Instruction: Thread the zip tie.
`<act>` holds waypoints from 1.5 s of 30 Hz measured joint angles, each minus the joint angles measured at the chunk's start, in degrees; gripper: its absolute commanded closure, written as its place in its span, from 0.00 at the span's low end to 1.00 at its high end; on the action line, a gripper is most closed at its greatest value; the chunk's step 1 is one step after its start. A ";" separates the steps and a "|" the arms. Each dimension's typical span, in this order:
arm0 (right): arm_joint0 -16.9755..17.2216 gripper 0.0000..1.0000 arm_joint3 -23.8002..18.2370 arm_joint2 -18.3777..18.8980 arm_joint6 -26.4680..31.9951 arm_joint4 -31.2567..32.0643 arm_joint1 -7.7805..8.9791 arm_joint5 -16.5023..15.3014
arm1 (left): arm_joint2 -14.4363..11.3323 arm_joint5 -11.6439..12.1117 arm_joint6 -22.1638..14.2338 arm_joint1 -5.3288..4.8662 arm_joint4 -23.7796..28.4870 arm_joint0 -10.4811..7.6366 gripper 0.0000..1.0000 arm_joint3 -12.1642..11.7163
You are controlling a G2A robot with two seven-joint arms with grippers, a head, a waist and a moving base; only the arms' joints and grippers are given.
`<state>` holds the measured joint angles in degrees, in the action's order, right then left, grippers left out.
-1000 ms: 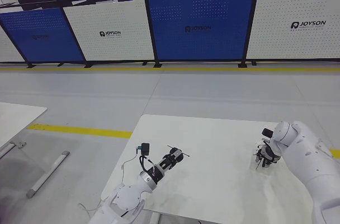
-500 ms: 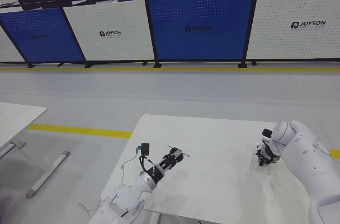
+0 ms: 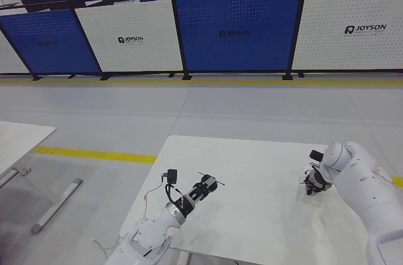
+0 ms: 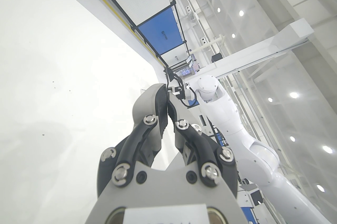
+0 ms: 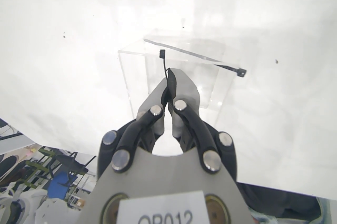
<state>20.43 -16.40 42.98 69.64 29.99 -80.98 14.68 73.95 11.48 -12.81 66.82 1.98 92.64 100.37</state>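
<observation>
My left gripper [image 3: 208,185] is near the table's front left, shut on a thin black zip tie [image 3: 219,181] that sticks out on both sides of the fingertips. In the left wrist view this gripper [image 4: 166,94] has its pads pressed together. My right gripper [image 5: 169,75] is at the table's right side [image 3: 311,188], shut on a second black zip tie [image 5: 163,62] whose square head points away from the fingers. It hovers just over a clear plastic box [image 5: 131,72]. A third zip tie [image 5: 194,55] lies across the box's top.
The white table [image 3: 254,159] is bare between the two arms. Blue and white partition panels [image 3: 234,33] stand far behind on the floor. A second white table [image 3: 16,136] is off to the left.
The right gripper has closed on its zip tie. The left arm has not moved.
</observation>
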 measured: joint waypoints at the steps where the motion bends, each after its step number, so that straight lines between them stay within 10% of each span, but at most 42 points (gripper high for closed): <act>1: -0.01 1.00 0.02 0.27 0.00 -0.25 0.18 -0.65 | 0.00 0.00 0.00 0.00 0.00 0.00 1.00 0.00; 13: 3.08 1.00 -6.15 3.36 -1.98 0.06 3.60 -2.97 | 0.00 0.00 0.00 0.00 0.00 0.00 1.00 0.00; 24: 11.55 1.00 -22.79 10.86 -1.41 0.95 9.81 -1.84 | 0.00 0.00 0.00 0.00 0.00 0.00 1.00 0.00; 45: 13.61 1.00 -25.57 13.00 -5.29 0.41 10.67 -2.69 | 0.00 0.00 0.00 0.00 0.00 0.00 1.00 0.00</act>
<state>34.04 -41.97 55.98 64.36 30.39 -70.32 11.99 73.95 11.48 -12.81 66.82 1.98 92.64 100.37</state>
